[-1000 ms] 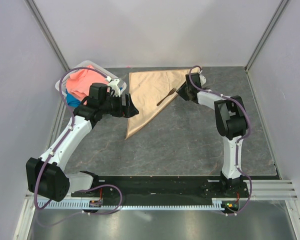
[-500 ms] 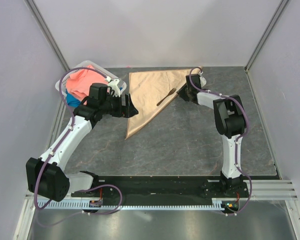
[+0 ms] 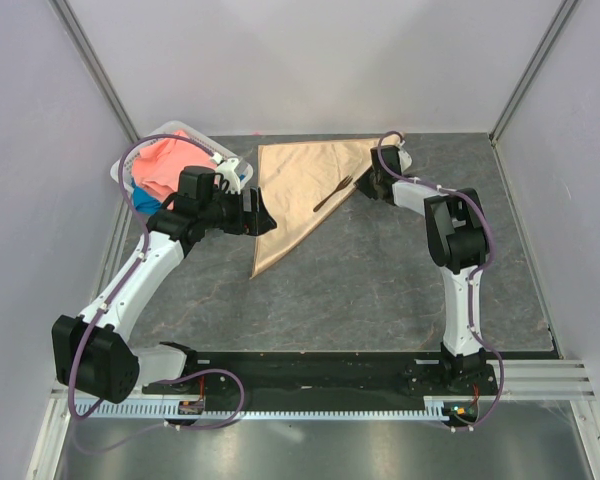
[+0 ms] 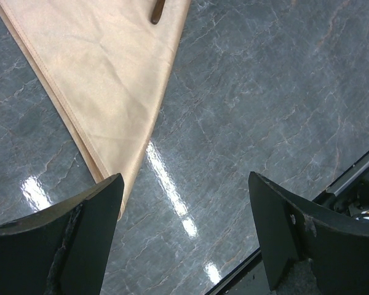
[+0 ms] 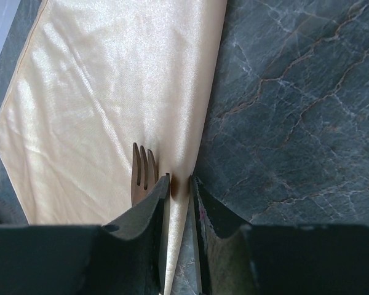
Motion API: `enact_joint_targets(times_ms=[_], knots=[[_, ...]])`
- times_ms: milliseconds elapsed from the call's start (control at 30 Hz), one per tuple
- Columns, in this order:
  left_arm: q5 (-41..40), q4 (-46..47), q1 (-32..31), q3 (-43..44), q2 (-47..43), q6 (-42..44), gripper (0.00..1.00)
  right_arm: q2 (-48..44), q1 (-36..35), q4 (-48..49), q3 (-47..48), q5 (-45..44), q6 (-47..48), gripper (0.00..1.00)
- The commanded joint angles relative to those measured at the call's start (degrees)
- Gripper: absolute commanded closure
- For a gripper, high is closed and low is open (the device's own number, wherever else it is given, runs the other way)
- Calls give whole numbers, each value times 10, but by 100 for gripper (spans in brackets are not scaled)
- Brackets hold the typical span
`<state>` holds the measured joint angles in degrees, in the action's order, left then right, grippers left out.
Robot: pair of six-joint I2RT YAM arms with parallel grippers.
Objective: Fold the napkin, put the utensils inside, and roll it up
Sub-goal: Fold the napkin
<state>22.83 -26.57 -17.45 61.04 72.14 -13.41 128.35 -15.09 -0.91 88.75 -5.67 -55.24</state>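
Since the earlier frame, the right arm's elbow has been swung slightly inward, and the right gripper (image 5: pixel 179 184) has been narrowed down at the cloth's far right edge; nothing else is seen to have moved.

Nearest the bases, the left gripper (image 4: pixel 184 184) is held above the dark grey marble-patterned table (image 4: pixel 264 92) with its jaws wide apart and nothing between them, just beside the near tip of the shiny peach-gold satin napkin (image 4: pixel 104 86). The napkin is laid flat on the far middle of the table, already folded into a two-layered triangle. On it, near its right edge, the small slender dark brown fork (image 5: pixel 142 169) is set diagonally.

At that edge the right gripper's jaws are seen almost together, with a thin slit left between them. The fork's tines lie just beside the left finger. Whether cloth or fork is pinched cannot be told.

The satin is judged light, soft and slippery, so its layers are likely to slide apart. It is best taken at an edge or corner, with both layers pinched. The fork is judged light and stiff, and it lies low on the cloth. It is best held across its handle.

At the far left, a white plastic basket (image 3: pixel 168 131) of coral and blue cloths is seen.

No brand, label or writing can be read.
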Motion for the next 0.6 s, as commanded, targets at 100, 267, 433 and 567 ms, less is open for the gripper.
enact_joint_targets(times_ms=[100,267,433,567], knots=[[-2,4,-1,11,-7,26,11,30,2,-31,22,4,31,79],[0,4,-1,12,-9,27,11,30,3,-53,33,15,60,95],[2,5,0,12,-12,29,11,16,2,-59,14,23,68,100],[1,5,-1,10,-16,30,11,-14,2,-59,-28,21,55,100]])
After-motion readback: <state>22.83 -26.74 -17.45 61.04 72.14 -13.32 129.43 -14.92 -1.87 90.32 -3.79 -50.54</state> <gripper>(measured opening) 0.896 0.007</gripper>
